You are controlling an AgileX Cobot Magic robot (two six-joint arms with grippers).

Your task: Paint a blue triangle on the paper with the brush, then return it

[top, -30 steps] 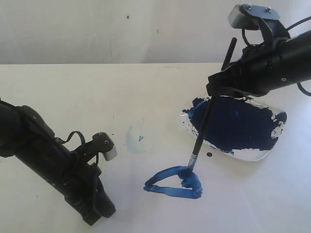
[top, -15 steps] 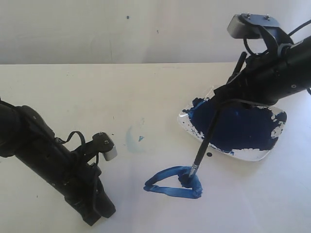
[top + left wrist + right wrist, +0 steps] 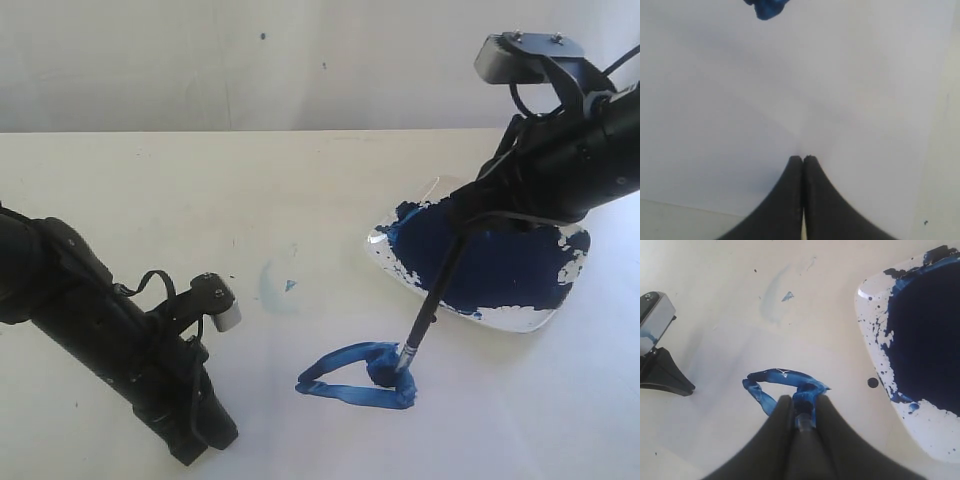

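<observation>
Black left fingers (image 3: pixel 785 200) sit pressed together, empty, over the paper (image 3: pixel 790 75). Beyond them lies the blue triangle (image 3: pixel 350 392). The brush (image 3: pixel 437 295) tip meets its blobbed right corner, and the handle slants up and back into the right fingers (image 3: pixel 775 440), which clamp it. The paint dish (image 3: pixel 540 318) lies just behind.

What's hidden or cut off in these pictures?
- Tip of the brush: right wrist view and exterior view, lost in the paint.
- Most of the blue triangle: left wrist view, cut by the edge.
- Part of the paint dish: right wrist view, cut by the edge; exterior view, far rim behind the right arm.
</observation>
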